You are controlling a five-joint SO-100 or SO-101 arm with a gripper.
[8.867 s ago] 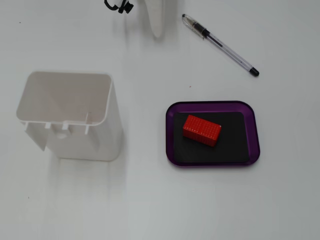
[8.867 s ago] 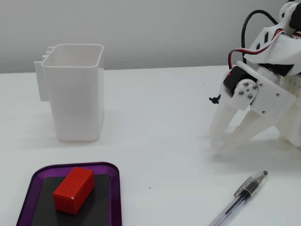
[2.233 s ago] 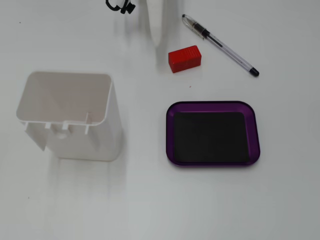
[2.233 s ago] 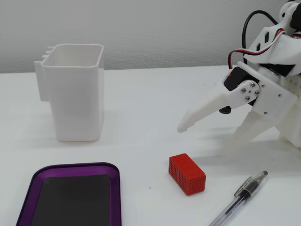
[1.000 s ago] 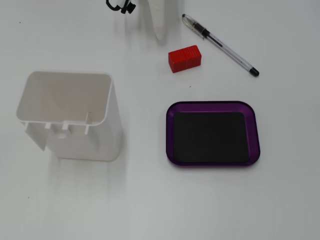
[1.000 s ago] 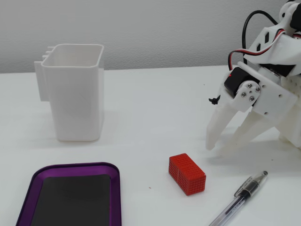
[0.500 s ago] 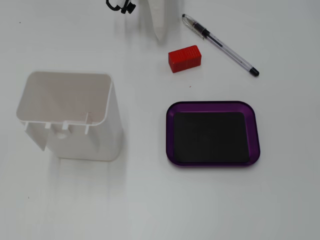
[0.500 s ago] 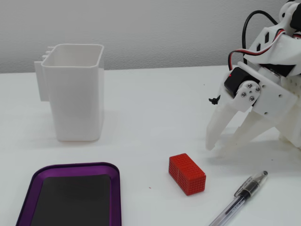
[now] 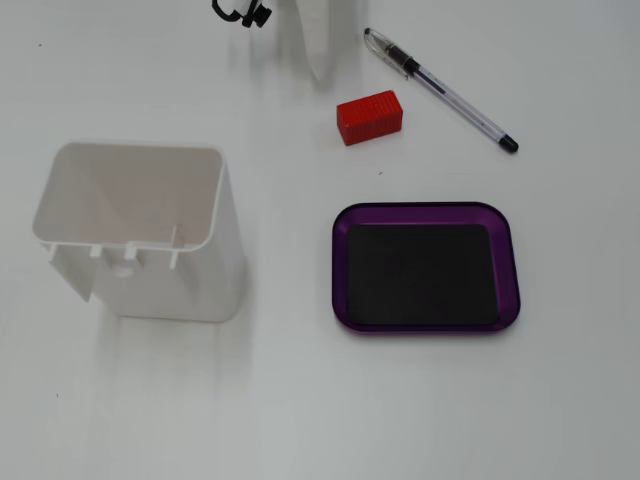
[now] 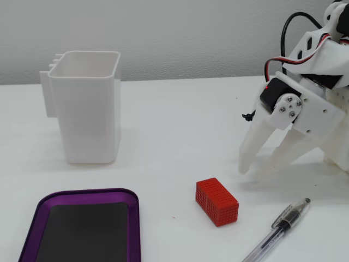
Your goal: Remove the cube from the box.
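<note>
The red cube [image 9: 369, 116] lies on the bare white table, outside and beyond the far rim of the purple box [image 9: 340, 262]. The box's black floor has nothing on it. In another fixed view the cube [image 10: 217, 201] sits to the right of the box [image 10: 87, 194]. My white gripper [image 10: 251, 172] stands right of the cube with its tips on or near the table, a short gap away from the cube. Its fingertips are apart and hold nothing. It shows faintly at the top edge of a fixed view [image 9: 318, 72].
A tall white open-topped container [image 9: 140, 230] stands left of the box; it also shows in another fixed view [image 10: 87, 103]. A clear pen with a black tip [image 9: 440, 88] lies right of the cube and shows too near the front edge [image 10: 281, 226].
</note>
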